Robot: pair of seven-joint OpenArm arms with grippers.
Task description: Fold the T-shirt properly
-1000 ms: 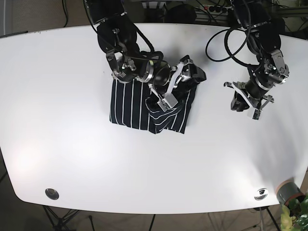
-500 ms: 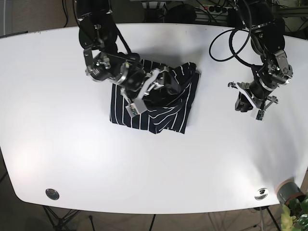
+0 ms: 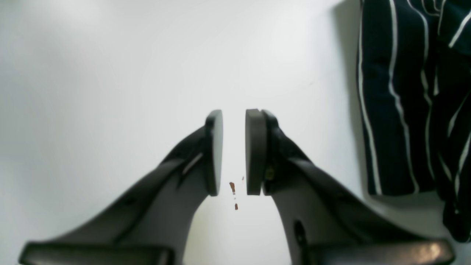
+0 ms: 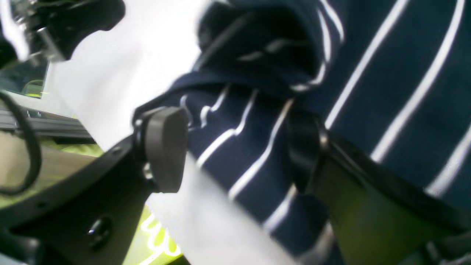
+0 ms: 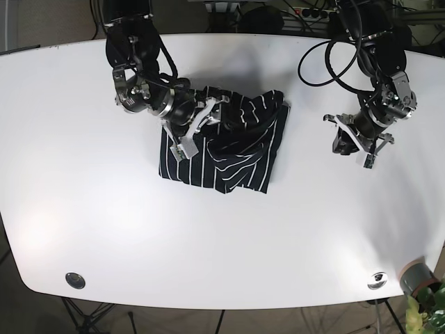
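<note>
Base view shows a broad white table [image 5: 229, 236] with rounded corners filling nearly the whole frame; its top is glossy and carries soft grey shadows under the arms. Two round metal fittings sit near its lower edge, one at lower left [image 5: 75, 280] and one at lower right [image 5: 377, 280]. Past the lower right corner a grey pot with green leaves [image 5: 421, 287] stands on dark floor, and black cables [image 5: 332, 59] loop across the upper right of the table.

A navy T-shirt [image 5: 229, 149] with thin white stripes lies bunched just above and left of the frame's centre, folded unevenly with a rumpled upper edge. The right gripper [image 5: 197, 126] sits at the shirt's upper left; the right wrist view shows its jaws spread wide with a fold of striped cloth lying between them, one pad [image 4: 165, 147] clear of the fabric, so it grips nothing.

The left gripper [image 5: 353, 147] hovers at centre right, well apart from the shirt. In the left wrist view its pads [image 3: 215, 151] stand a narrow gap apart, empty, over bare white table marked by tiny brown specks [image 3: 232, 187].
</note>
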